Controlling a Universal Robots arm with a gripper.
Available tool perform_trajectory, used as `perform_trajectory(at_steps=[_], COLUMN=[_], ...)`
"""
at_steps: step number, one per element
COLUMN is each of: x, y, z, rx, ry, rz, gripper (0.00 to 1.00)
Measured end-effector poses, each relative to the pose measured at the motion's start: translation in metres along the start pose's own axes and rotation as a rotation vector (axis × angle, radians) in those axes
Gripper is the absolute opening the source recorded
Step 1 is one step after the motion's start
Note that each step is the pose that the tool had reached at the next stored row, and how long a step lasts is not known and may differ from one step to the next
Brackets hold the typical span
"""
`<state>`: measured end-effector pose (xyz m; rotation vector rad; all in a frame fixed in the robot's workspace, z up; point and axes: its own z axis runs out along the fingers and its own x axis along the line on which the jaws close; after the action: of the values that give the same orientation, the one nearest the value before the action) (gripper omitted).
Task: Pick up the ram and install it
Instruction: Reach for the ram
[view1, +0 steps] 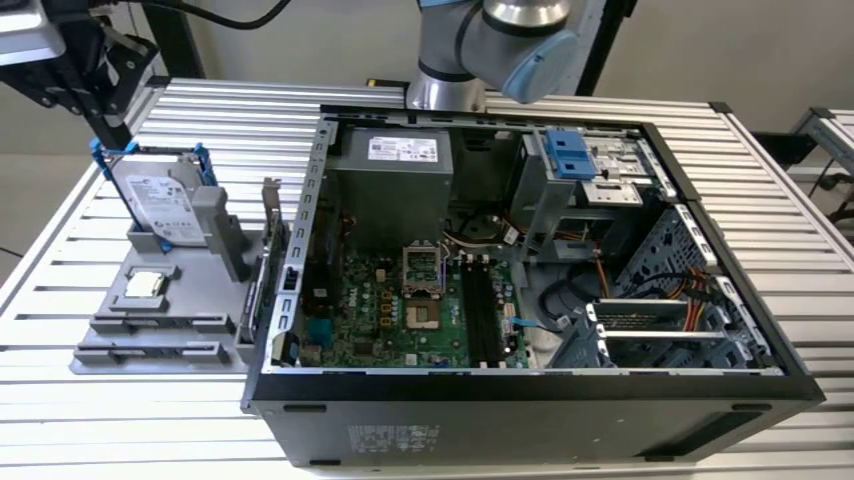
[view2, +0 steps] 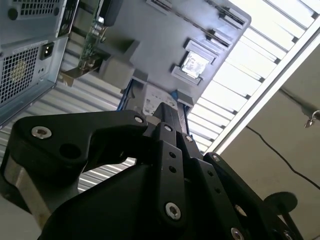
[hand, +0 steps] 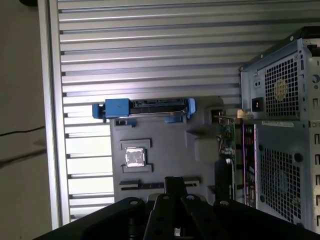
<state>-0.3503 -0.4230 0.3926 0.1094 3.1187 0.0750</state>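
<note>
The gripper is hanging above the grey fixture tray, which is lying on the slatted worktop just beside the open computer case. The jaws are appearing closed, tips together, with nothing between them.

The ram is sitting in the tray, not yet lifted. It is standing on its long edge in the long slotted holders at the tray's end opposite the hard drive. An expansion card's green board is showing in both wrist views.

Governing relation: the ram is lying off from the jaws toward the tray's end opposite the hard drive, not beneath them. The processor chip is lying between the ram and the hard drive. The ram's long axis is running crosswise to the case wall and parallel to the blue-framed hard drive at the tray's end.

Judgement: the work is standing at the approach stage, with pickup and installation both outstanding.
</note>
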Motion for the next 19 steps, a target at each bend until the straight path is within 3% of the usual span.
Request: perform_trajectory(at_steps=[19], x=[-0.0002], y=[-0.0257], z=[-0.0011], rx=[0.0000], ry=[0.0000], rz=[0.000], gripper=[0.00])
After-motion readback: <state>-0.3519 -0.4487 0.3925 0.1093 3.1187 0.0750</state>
